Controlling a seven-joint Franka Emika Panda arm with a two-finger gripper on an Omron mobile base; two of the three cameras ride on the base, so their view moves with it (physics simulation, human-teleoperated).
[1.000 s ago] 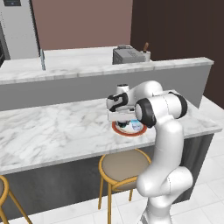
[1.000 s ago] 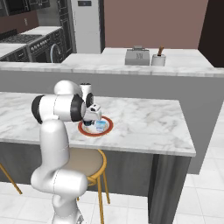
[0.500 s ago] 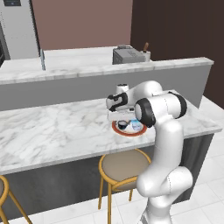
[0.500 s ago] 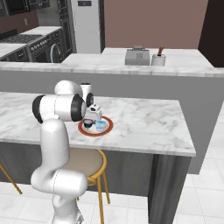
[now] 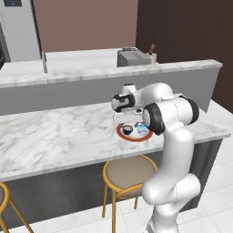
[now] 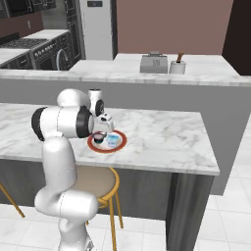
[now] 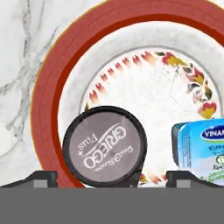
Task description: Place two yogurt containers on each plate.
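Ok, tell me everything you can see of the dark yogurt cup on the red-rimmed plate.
The dark yogurt cup is a small round container with a black wall and a grey lid printed with white lettering. It stands upright, lid up, on the red-rimmed plate, partly over the plate's inner edge. A pale blue-and-white cup stands beside it, apart. The open gripper hangs above it; its fingertips stand clear on either side.

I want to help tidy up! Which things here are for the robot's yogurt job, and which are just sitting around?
For the job:
red-rimmed plate
dark yogurt cup
blue-and-white yogurt cup
gripper, open above them

Just sitting around:
toaster
stool
fridge
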